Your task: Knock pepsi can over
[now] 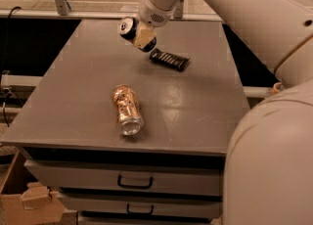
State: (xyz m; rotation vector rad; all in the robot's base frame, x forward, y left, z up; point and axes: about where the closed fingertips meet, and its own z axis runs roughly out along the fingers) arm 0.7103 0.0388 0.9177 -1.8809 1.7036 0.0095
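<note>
Gripper [138,33] clamped on pepsi can [128,27], tilted in the air over far part of table [73,97], round silver top toward camera. Just beside: flat ridged black bar [169,59]. Nearer: dented copper can [127,110], lying sideways on smooth grey top.

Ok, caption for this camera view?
Gripper holding tilted dark blue drink can at rear of grey table; gold can lying mid-table.

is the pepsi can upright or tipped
Tipped: the pepsi can sits tilted in the gripper, silver top facing the camera, over the far side of the table.
</note>
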